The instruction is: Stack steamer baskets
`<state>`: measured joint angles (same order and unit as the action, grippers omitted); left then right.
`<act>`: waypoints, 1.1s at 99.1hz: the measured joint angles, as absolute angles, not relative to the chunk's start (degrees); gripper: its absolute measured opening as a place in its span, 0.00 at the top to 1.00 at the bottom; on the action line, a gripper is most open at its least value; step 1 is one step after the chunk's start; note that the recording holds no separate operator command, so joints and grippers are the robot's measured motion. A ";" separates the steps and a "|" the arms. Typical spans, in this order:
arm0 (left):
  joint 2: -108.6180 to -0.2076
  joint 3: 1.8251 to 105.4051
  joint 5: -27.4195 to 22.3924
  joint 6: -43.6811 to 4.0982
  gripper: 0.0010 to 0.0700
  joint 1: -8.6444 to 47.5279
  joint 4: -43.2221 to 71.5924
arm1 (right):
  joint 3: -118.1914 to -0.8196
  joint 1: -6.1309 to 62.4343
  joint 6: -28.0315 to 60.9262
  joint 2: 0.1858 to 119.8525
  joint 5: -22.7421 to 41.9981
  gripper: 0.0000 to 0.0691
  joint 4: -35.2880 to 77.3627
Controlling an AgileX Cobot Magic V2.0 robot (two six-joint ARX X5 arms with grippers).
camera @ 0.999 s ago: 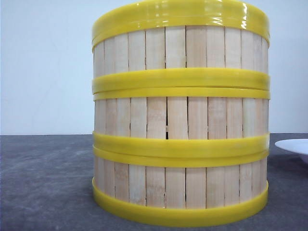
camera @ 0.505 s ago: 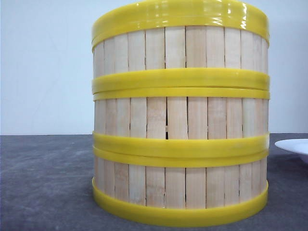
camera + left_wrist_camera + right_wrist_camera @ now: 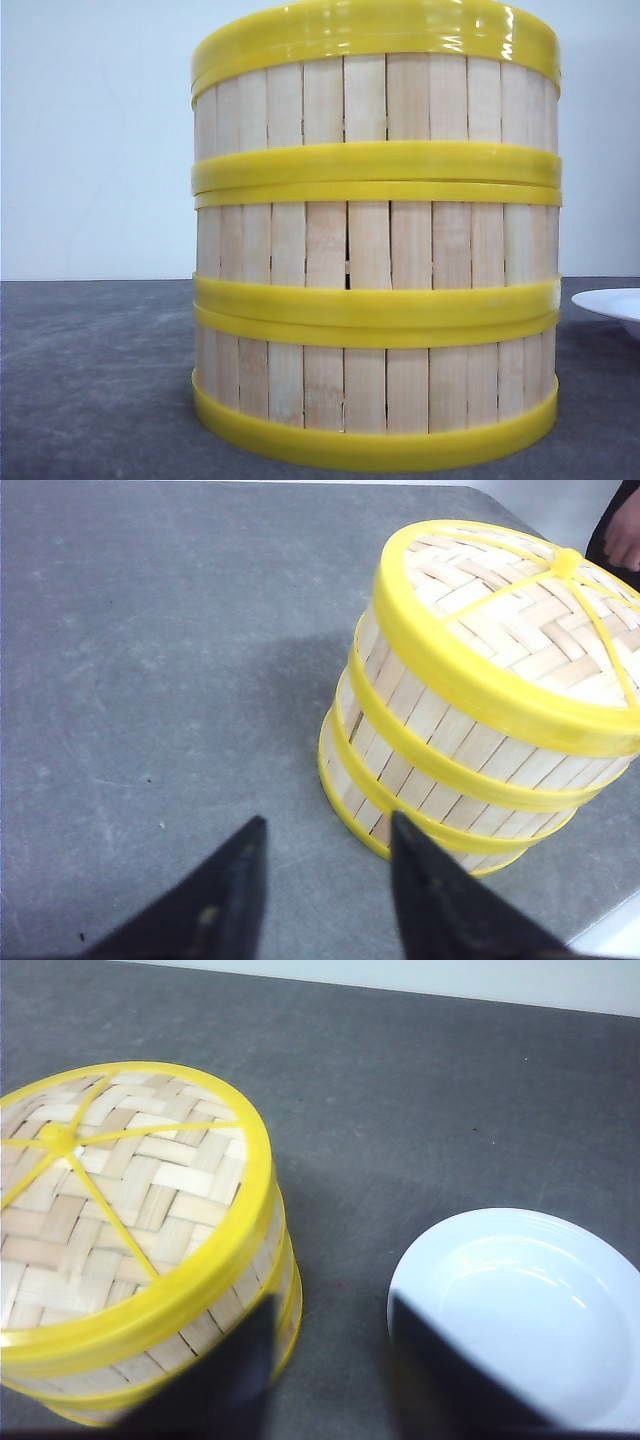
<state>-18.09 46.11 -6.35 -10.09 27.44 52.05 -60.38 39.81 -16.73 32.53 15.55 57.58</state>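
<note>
Steamer baskets [image 3: 375,240] stacked, lidded; light, stiff, slick rims. Grip slatted wall. Your left hand [image 3: 325,880] and right hand [image 3: 330,1360] spread, empty.

A white plate [image 3: 525,1315] sits empty on the grey table [image 3: 150,680]; a woven yellow-rimmed lid [image 3: 120,1215] is nearby.

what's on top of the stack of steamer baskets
A woven bamboo lid with a yellow rim and a small centre knob closes the stack of steamer baskets. It covers the whole opening, so whatever is inside the baskets cannot be seen.
</note>
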 joint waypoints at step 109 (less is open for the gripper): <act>-18.09 46.11 -6.35 -10.11 0.98 27.44 51.86 | -60.38 39.81 -16.91 32.53 15.03 0.98 56.27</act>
<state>-18.09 46.11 -6.35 -10.11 27.44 51.86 -60.38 39.81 -16.91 32.53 15.03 56.27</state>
